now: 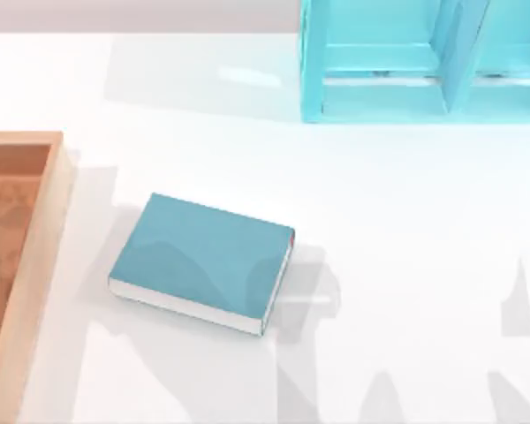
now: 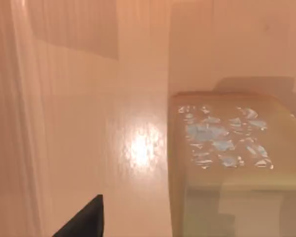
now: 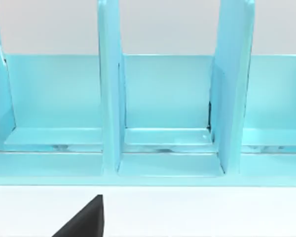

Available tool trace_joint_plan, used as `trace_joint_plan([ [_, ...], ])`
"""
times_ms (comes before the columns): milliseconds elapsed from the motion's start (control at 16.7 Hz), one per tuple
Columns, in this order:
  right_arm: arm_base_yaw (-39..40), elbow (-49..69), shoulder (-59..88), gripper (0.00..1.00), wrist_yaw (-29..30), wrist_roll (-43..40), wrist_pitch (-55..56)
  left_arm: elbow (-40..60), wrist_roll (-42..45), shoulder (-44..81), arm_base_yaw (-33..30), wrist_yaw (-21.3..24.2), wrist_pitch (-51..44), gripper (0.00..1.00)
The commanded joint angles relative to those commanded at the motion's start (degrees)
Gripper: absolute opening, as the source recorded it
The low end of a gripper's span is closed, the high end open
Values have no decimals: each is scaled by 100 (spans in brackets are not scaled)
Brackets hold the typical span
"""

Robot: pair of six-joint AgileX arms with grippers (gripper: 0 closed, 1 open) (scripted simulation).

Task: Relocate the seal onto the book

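The book (image 1: pixel 199 258) lies flat mid-counter (image 1: pixel 406 230), beside the tray (image 1: pixel 35 265). In the left wrist view the seal (image 2: pixel 232 163) stands inside the tray. The pickup looks pending; the left pincer's opening cannot be told.

Orange-brown wooden tray (image 1: pixel 35 265) at table's (image 1: pixel 406 265) left edge; light-blue rack (image 1: pixel 380 84) far right.

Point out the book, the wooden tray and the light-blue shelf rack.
book (image 1: pixel 199 252): top view, middle of its teal cover.
wooden tray (image 1: pixel 37 238): top view, its right-hand wall.
shelf rack (image 3: pixel 110 98): right wrist view, an upright divider.
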Motion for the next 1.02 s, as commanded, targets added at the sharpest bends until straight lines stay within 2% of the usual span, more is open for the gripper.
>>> trace_joint_plan([
  [240,0,0,0,100,0,0,0,-668,11,220,15,1,847,100],
  [540,0,0,0,100,0,0,0,-730,16,271,19,2,918,100],
  [1020,0,0,0,100,0,0,0,-730,16,271,19,2,918,40],
])
